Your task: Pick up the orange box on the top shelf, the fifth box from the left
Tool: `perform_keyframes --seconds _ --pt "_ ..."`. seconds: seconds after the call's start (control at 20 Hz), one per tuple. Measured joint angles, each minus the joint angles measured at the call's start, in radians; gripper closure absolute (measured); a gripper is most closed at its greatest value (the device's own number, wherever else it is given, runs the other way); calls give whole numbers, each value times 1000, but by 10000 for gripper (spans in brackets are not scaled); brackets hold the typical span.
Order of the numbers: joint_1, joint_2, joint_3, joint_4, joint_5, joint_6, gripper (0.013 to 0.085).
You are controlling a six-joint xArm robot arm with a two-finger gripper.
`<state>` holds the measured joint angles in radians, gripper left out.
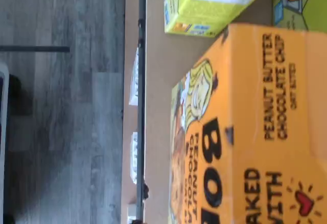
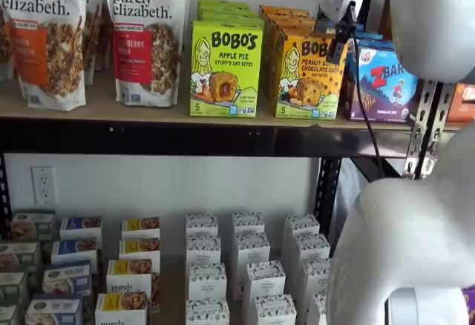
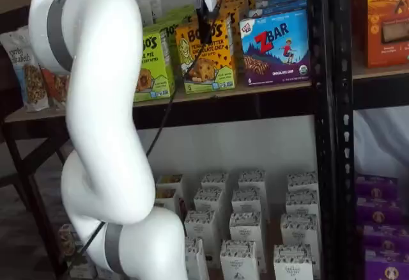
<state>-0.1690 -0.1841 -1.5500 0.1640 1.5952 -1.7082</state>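
Note:
The orange box (image 2: 308, 76) stands upright at the front of the top shelf (image 2: 148, 111), between a lime-green Bobo's box (image 2: 225, 69) and a blue ZBar box (image 2: 382, 80). It also shows in a shelf view (image 3: 208, 56). The wrist view shows its top and front face (image 1: 255, 132) close up, turned on its side. My gripper (image 2: 343, 43) hangs over the box's upper right corner, its black fingers in front of the box's top edge. In a shelf view the gripper (image 3: 203, 23) sits just in front of the box's upper face. No gap between the fingers shows.
More orange boxes are stacked behind the front one. Granola bags (image 2: 145, 35) stand at the shelf's left. A black upright (image 3: 326, 101) stands right of the ZBar box (image 3: 276, 46). Small white boxes (image 2: 249, 266) fill the lower level. The arm (image 3: 102, 133) stands before the shelves.

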Motion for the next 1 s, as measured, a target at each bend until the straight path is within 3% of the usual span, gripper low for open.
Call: perform_keyframes --seconds 0.45,1.0 --pt "-31 57 -59 -19 55 -33 130" --pt "7 144 -158 -47 131 1 130"
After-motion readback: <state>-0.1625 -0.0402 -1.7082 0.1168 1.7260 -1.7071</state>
